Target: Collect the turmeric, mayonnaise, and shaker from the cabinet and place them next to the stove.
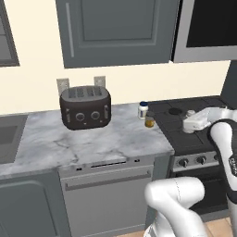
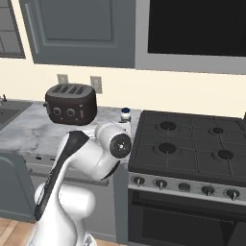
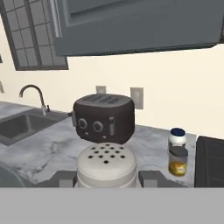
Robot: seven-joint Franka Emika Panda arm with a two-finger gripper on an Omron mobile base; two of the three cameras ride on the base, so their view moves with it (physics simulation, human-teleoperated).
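The stove (image 1: 194, 121) sits right of the marble table (image 1: 92, 139), with mayonnaise (image 1: 143, 110) and turmeric (image 1: 149, 119) already standing at its edge near the toaster (image 1: 85, 107). The jaws (closed snugly) grip the shaker (image 3: 106, 166) left of the burners. Released too early, it could tip over or knock the jars.

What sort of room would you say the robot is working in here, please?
A home kitchen, rendered rather than real: a black gas stove with oven knobs stands beside a marble counter that carries a four-slot toaster, and there is a sink with a tap under a window.
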